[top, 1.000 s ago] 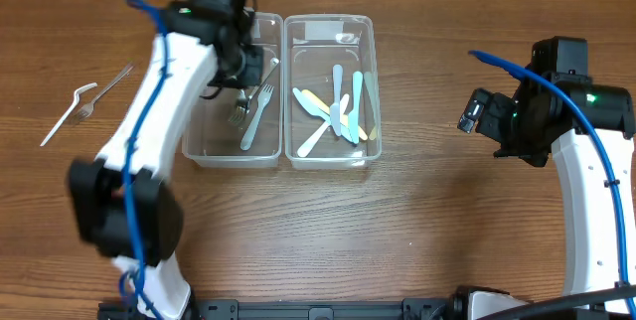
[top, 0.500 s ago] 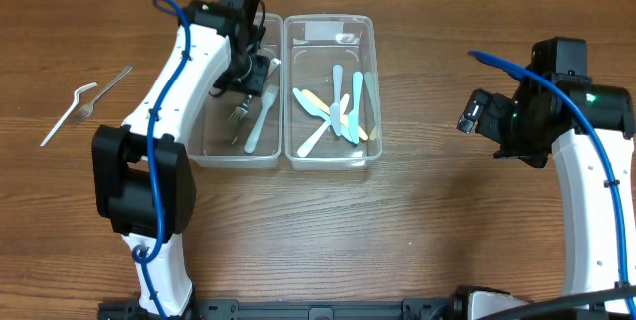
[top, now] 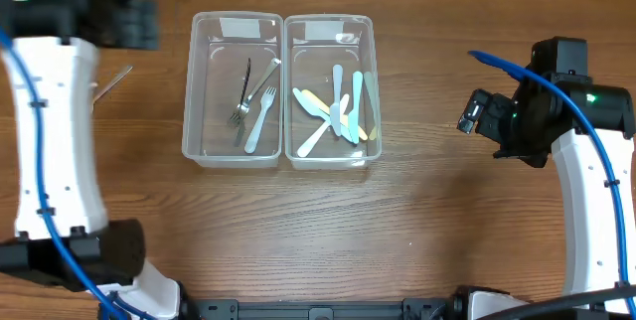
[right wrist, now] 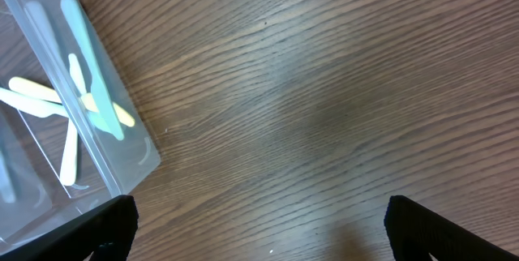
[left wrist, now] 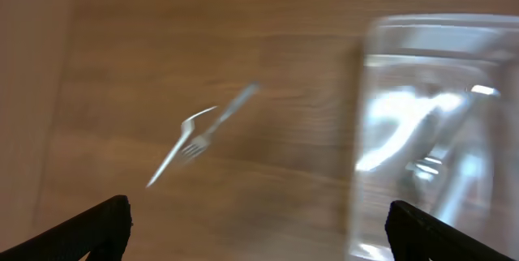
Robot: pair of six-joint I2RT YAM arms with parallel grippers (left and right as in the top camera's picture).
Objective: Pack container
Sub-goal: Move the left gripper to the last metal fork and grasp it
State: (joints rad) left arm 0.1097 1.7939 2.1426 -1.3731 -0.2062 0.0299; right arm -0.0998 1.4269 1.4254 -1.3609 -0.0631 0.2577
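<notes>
Clear plastic left container (top: 214, 72) and right container (top: 318, 57) sit side by side on the desk (top: 417, 221), forks (top: 260, 111) in one, pastel knives (top: 338, 111) in the other. Loose forks (left wrist: 195, 135) lie beside them. Left fingers (left wrist: 97, 228) and right fingers (right wrist: 101, 228) both released, empty.

Two containers (top: 189, 101) (top: 377, 101), five forks (top: 260, 123) (left wrist: 191, 143), about six knives (top: 356, 107)
</notes>
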